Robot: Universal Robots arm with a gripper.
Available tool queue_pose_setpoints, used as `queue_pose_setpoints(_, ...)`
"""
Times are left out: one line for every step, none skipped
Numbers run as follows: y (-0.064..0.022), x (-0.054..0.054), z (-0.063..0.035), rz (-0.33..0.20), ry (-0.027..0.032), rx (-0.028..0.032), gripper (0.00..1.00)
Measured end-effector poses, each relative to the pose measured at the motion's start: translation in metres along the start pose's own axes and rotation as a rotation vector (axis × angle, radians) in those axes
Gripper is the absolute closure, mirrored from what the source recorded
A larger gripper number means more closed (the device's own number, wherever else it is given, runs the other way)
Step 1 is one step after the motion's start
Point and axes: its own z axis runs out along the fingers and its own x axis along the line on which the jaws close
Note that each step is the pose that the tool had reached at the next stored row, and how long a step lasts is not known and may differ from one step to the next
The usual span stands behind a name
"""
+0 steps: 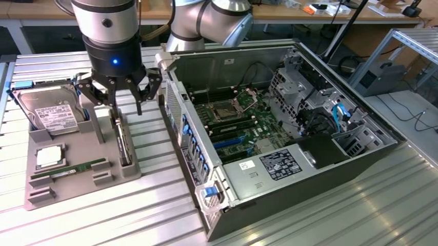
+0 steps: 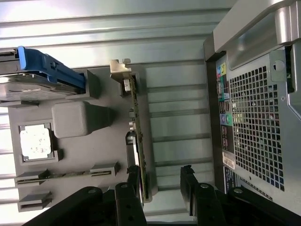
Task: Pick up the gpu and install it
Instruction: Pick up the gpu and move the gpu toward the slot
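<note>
Tool (image 1: 127,106) hangs partly open and empty just above the graphics card (image 1: 123,139), which stands on edge in the gray holder (image 1: 68,190), seemingly so its top edge can be gripped.

Gap btwn gpu (image 1: 122,139) and PC case wall (image 1: 175,110) narrow but free; holder post (image 1: 102,125) + hard drive (image 1: 51,115) crowd gpu's other side

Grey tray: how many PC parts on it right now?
4. Hard drive at the far end, CPU in the middle, memory stick in the near slot, gpu on edge beside the PC case, under the open gripper. None looks hidden.
</note>
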Motion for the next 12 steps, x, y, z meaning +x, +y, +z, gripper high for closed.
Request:
queue_pose_setpoints(0.0,0.0,0.0007,0.0,0.0,0.0,0.52)
queue_pose_setpoints(-0.0001,0.0,0.0013,0.0,0.0,0.0,0.52)
queue_pose_setpoints(-0.0001,0.0,0.0019,0.0,0.0,0.0,0.52)
queue_pose_setpoints(-0.0001,0.0001,0.0028,0.0,0.0,0.0,0.52)
queue_pose_setpoints(-0.0002,0.0001,0.0035,0.0,0.0,0.0,0.52)
queue_pose_setpoints(-0.0002,0.0001,0.0041,0.0,0.0,0.0,0.52)
queue_pose_setpoints(-0.0002,0.0001,0.0047,0.0,0.0,0.0,0.52)
queue_pose_setpoints(-0.0002,0.0001,0.0054,0.0,0.0,0.0,0.52)
queue_pose_setpoints(-0.0003,0.0001,0.0061,0.0,0.0,0.0,0.52)
queue_pose_setpoints(-0.0003,0.0001,0.0065,0.0,0.0,0.0,0.52)
queue_pose_setpoints(-0.0003,0.0002,0.007,0.0,-0.0001,0.0,0.52)
queue_pose_setpoints(-0.0003,0.0002,0.0077,0.0,-0.0001,0.0,0.52)
